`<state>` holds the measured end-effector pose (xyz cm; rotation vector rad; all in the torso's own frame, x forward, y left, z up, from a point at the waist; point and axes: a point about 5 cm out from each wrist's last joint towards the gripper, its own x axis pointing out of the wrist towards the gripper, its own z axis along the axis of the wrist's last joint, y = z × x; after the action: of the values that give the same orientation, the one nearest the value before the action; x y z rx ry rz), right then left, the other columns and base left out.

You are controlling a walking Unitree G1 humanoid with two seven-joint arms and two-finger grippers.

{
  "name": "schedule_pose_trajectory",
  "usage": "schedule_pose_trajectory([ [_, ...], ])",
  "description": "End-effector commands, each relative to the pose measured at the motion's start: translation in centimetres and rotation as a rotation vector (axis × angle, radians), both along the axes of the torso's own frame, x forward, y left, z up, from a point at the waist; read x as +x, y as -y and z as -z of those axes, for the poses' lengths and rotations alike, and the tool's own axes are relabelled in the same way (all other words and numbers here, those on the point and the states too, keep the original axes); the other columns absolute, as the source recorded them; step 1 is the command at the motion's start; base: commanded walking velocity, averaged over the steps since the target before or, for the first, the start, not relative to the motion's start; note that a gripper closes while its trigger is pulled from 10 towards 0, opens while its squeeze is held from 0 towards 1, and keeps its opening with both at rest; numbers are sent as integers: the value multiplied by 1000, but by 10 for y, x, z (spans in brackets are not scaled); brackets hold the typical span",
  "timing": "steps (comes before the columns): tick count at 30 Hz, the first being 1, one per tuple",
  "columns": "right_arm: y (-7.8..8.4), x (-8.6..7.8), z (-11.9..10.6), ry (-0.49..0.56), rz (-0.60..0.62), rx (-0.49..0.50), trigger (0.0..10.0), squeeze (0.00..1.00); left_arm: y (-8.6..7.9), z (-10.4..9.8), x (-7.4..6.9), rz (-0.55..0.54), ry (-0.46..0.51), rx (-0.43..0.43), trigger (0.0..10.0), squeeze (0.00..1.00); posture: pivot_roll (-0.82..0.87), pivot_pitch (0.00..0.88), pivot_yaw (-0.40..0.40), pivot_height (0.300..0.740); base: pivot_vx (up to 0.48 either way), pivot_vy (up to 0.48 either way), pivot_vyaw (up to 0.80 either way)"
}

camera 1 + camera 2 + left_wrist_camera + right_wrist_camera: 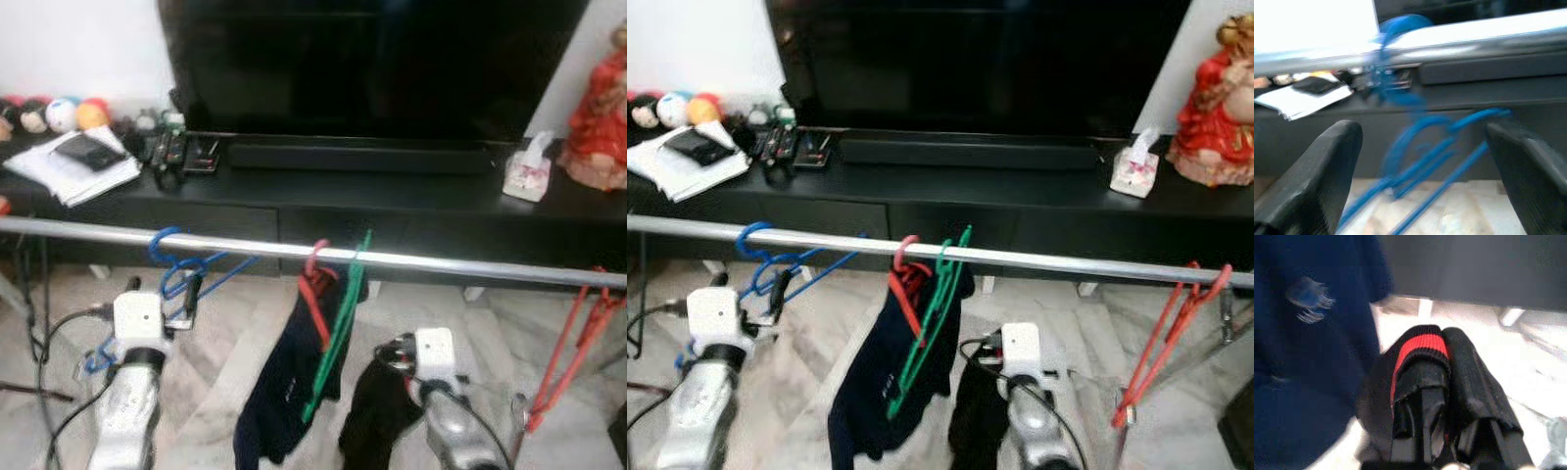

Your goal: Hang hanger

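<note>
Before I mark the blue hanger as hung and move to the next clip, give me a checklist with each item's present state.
1. Blue hanger hook over the rail: ok, it loops the bar.
2. Left gripper released: ok, fingers open with the hanger between them, not touching.
3. Hanger at rest: cannot tell, the left wrist view is blurred.
4. Spacing from the red hanger and green hanger: ok, clear gap along the rail.
5. Right gripper free: not ok, shut on a black cloth with a red stripe.

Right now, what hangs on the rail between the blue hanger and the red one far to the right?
In the left eye view, a pink-red hanger carrying a navy garment and a green hanger hang between the blue hanger and the red hanger.
</note>
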<state>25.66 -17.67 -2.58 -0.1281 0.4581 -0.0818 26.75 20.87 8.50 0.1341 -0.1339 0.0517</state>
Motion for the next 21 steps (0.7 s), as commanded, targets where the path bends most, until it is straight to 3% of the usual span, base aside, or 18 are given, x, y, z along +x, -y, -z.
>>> schedule_pose_trajectory([
  [1, -1, 5, -4, 23, 6, 10, 10000, 0, -3, -2, -2, 14, -6, 19, 10000, 0, -35, 50, -32, 740, 0, 0, 0],
  [10, -2, 5, -4, 22, -1, 9, 10000, 0, -18, -3, -5, 85, -81, 123, 10000, 0, -30, 48, -32, 740, 0, 0, 0],
  [13, -4, 5, -4, 23, -7, 9, 10000, 0, -31, -10, 0, 108, -105, 198, 10000, 0, -30, 48, -32, 740, 0, 0, 0],
  [18, -4, 6, -5, 24, -13, 8, 10000, 0, -54, -18, 7, 109, -168, 241, 10000, 0, -33, 48, -32, 740, 0, 0, 0],
  [21, -4, 6, -5, 23, -14, 7, 10000, 0, -65, -19, 9, 95, -205, 223, 10000, 0, -37, 50, -34, 740, 0, 0, 0],
])
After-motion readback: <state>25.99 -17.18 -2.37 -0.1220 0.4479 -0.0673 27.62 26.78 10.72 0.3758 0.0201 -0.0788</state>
